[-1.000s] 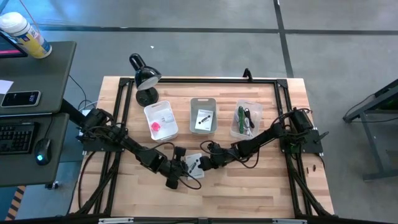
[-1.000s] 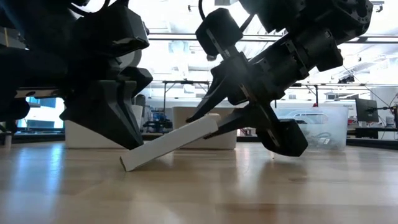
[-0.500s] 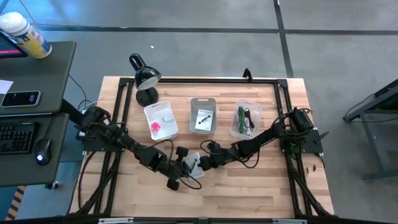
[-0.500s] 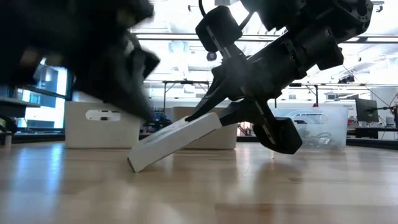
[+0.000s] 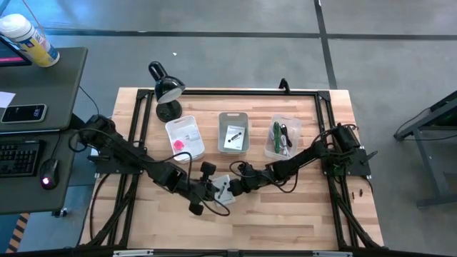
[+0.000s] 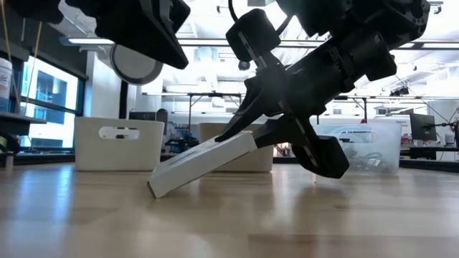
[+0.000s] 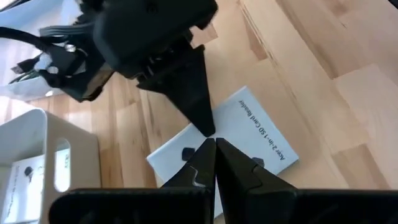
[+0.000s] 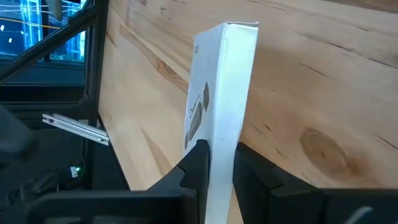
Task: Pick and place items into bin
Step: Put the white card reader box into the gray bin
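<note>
The right gripper has its jaws clamped on one edge of a white packet, which slants down from them until its far end rests on the tabletop. The left gripper hangs just above the packet, jaws pressed together and empty. Three bins sit beyond both.

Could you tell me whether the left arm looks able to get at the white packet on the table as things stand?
Probably yes: the left gripper, fingers shut, sits right by the white packet. But the right gripper already clamps its raised end, crowding any grasp.
</note>
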`<state>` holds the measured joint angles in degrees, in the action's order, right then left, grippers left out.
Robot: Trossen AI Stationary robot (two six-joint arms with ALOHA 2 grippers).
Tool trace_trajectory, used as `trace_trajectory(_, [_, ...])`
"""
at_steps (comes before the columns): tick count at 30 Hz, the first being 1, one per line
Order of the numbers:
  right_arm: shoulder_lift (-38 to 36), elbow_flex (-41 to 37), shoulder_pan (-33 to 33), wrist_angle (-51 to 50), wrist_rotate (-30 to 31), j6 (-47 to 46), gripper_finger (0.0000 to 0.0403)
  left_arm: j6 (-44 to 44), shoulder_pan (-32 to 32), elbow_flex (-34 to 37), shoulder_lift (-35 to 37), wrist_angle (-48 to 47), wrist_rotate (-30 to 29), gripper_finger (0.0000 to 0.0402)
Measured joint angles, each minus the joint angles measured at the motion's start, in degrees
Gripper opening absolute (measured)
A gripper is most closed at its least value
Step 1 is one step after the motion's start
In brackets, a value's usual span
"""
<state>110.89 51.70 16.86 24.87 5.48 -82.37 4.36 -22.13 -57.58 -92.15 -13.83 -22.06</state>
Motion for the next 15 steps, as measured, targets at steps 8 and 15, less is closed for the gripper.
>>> trace_trajectory(8, [0.0,0.0,0.0,-0.2,0.2,0.3,0.004,-0.1,0.0,-1.8,0.1,-4.2,0.0,0.0])
trace_trajectory(15, [0.0,0.0,0.0,-0.6,0.1,0.3,0.0059,-0.4,0.0,-1.8,0.1,-6.9,0.3,0.0])
